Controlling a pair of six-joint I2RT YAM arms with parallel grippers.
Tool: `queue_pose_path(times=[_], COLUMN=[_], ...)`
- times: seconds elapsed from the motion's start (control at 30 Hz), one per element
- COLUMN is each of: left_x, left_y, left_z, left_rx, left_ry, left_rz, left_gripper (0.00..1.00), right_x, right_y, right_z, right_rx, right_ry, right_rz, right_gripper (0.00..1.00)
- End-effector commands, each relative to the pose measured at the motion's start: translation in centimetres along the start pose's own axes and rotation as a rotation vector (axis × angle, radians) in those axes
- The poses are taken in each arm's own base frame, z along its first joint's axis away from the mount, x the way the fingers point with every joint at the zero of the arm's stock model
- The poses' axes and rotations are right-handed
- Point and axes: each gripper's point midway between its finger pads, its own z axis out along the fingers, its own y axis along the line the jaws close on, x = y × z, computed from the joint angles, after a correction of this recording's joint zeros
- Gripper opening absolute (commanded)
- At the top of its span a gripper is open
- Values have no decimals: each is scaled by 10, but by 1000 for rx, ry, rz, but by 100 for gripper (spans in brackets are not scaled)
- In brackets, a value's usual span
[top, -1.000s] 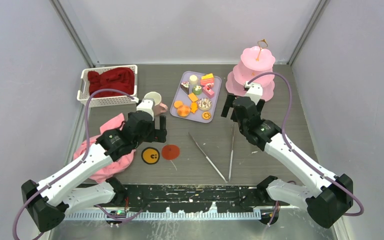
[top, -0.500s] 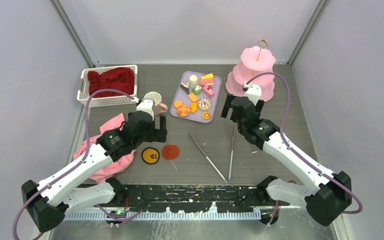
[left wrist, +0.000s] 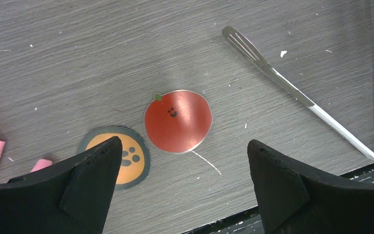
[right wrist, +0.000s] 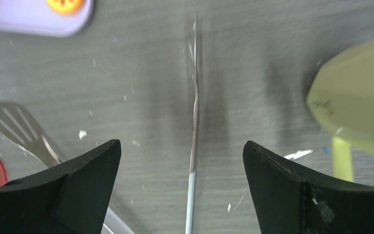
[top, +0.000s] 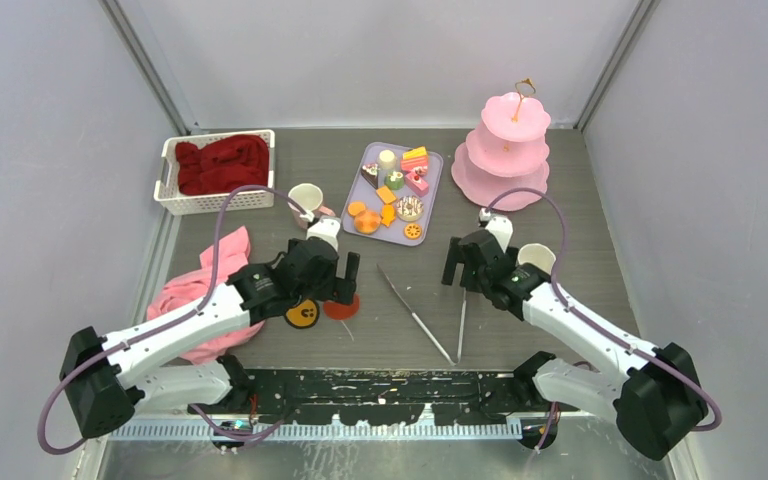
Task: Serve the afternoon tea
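Presently the right gripper (right wrist: 181, 146) hangs wide apart and empty, with one arm of the tweezers (right wrist: 194, 122) lying on the table below it. That arm runs straight away from the robot, in line with the gap, with one finger to each side and neither touching it.

The left gripper (left wrist: 182, 146) is likewise spread and holds nothing. It hangs over a red coaster (left wrist: 177, 121), with an orange coaster (left wrist: 126, 158) just beside that on the left.

The toy cakes (top: 400, 185) lie on the purple tray (top: 432, 205), farther out on the table and between the two grippers. From the right wrist, the tray's near corner shows ahead and to the left. Neither arm is clearly the nearer.

The right-hand mug (top: 536, 258) stands just beside the right arm. The left-hand mug (top: 305, 198) stands beyond the left gripper, left of the tray. The tiered stand (top: 505, 150) is at the far right, well apart from both grippers, and no cakes show on it.

Judgement: the right arm is aligned to take the tweezers, not the cakes. Closing across so thin a strip flat on the table invites a slip.
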Motion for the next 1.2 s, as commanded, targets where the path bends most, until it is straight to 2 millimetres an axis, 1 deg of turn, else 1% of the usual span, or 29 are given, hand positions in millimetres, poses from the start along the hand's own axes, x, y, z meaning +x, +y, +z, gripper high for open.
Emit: queue_pose_path(times=[0.0,0.1,0.17,0.2,0.33,0.43,0.47,0.6,0.7,0.73,0.77,0.93,1.0,1.03,1.13,1.17], left_x=[-22,-22,-21,-20,-17,-12,-11,-4,-1,2,3,-9,-12,-14,-18,-20], left_y=[-18,-24,-29,-32,-45,-49,-51,-56,-65,-67,-68,-77,-79,-79,-77,-77], left_z=[1,4,6,7,11,14,15,23,30,36,41,54,59,61,64,63], left_rx=[64,85,99,109,151,164,167,178,203,197,189,204,213,215,234,241], left_ry=[-74,-70,-62,-55,-18,12,20,45,68,82,92,113,124,130,147,149], left_rz=[-55,-56,-58,-58,-62,-72,-80,-106,-120,-119,-117,-118,-116,-119,-139,-145], left_gripper=[99,99,99,99,99,99,99,99,99,99,99,99,99,99,99,99], right_x=[41,56,62,64,72,78,79,73,66,64,62,51,44,40,33,33], right_y=[9,5,0,-2,1,4,4,8,13,16,18,25,26,27,24,22], right_z=[-3,-3,0,2,9,12,14,22,28,30,32,38,35,32,21,17], right_rx=[-76,-75,-47,-38,-60,-67,-67,-53,-54,-59,-65,-81,-89,-96,-105,-112], right_ry=[136,164,176,177,186,198,198,177,160,157,152,116,97,87,71,75], right_rz=[52,78,88,91,104,129,137,142,127,123,119,85,68,58,25,4], right_gripper=[100,100,97,93,71,46,43,35,31,30,30,30,35,42,83,92])
